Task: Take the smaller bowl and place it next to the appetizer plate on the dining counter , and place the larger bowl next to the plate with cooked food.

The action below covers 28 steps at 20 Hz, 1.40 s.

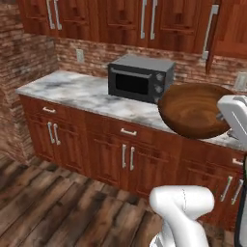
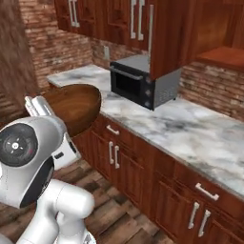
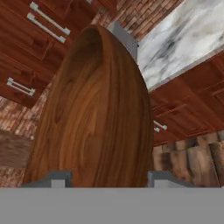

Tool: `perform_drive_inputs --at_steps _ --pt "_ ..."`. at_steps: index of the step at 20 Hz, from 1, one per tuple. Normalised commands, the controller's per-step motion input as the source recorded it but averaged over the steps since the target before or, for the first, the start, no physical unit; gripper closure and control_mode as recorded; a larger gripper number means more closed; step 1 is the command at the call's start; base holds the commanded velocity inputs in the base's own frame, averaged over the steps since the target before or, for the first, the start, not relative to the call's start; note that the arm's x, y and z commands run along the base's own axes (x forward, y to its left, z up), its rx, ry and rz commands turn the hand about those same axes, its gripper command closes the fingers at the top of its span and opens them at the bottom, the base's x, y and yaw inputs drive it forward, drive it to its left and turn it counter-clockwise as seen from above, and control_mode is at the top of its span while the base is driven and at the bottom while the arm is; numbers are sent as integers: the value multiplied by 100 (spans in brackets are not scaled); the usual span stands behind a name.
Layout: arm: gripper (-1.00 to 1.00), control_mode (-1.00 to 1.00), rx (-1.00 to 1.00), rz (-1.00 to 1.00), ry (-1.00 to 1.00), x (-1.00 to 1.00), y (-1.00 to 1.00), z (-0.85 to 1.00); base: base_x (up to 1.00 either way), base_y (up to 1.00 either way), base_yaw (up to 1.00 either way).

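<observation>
Your gripper (image 3: 106,180) has the larger bowl (image 1: 195,112) pinched by its rim, up beside the microwave (image 1: 141,78). It's probably stiff, slick wood, so grip deep.

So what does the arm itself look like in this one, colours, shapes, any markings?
The arm is glossy white with rounded, tubular links. One joint ends in a dark round cap with a pale ring and small marks at its centre. The gripper has two small grey, blocky fingertips. No cables or lettering show.
</observation>
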Motion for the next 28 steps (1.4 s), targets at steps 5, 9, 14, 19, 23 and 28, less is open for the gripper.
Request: perform_drive_inputs --at_steps 5,9,14,19,23,28 --pt "100 100 0 0 0 0 0 0 0 0 100" --pt "100 100 0 0 0 0 0 0 0 0 100" --pt "100 100 0 0 0 0 0 0 58 0 93" --pt "100 100 0 0 0 0 0 0 97 -27 76" --pt "100 100 0 0 0 0 0 0 100 -59 63" --pt "100 100 0 0 0 0 0 0 98 -71 61"
